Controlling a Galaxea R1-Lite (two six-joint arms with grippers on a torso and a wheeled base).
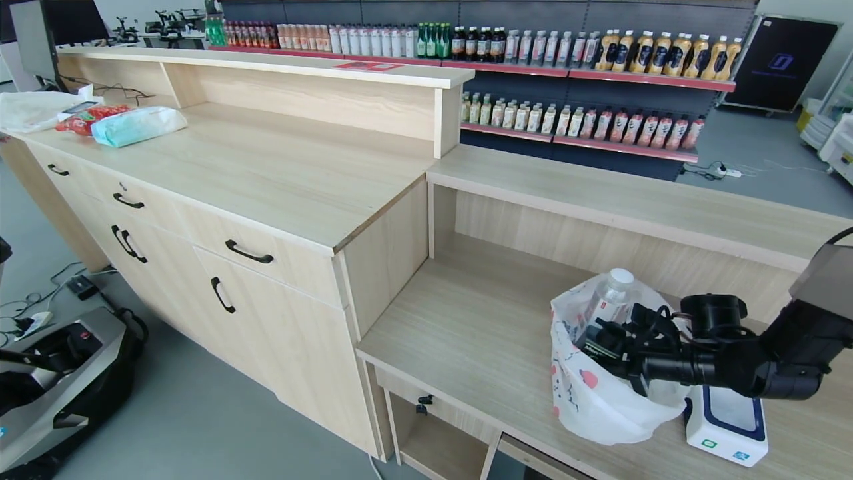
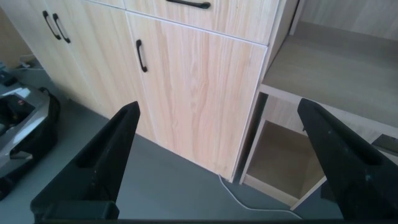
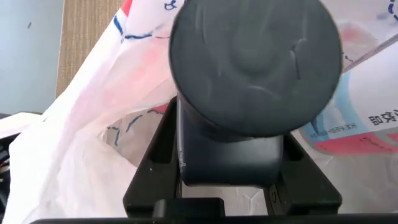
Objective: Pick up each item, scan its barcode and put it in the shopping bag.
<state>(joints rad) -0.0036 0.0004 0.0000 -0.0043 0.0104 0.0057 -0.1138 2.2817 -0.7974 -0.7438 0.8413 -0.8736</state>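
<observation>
At the shopping bag (image 1: 600, 407), right gripper (image 1: 600, 341) clamps dark item (image 3: 255, 68) — left gripper (image 2: 217, 111) wide (empty).

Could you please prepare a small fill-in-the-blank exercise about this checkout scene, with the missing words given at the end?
1. The clear bottle standing in the shopping bag has a ____ cap.
2. The left claw is ____, with nothing between its fingers.
3. The right claw holds a dark item at the mouth of the shopping ____.
4. The white scanner rests on the counter that is the ____ of the two.

Missing words: white; open; bag; lower
</observation>
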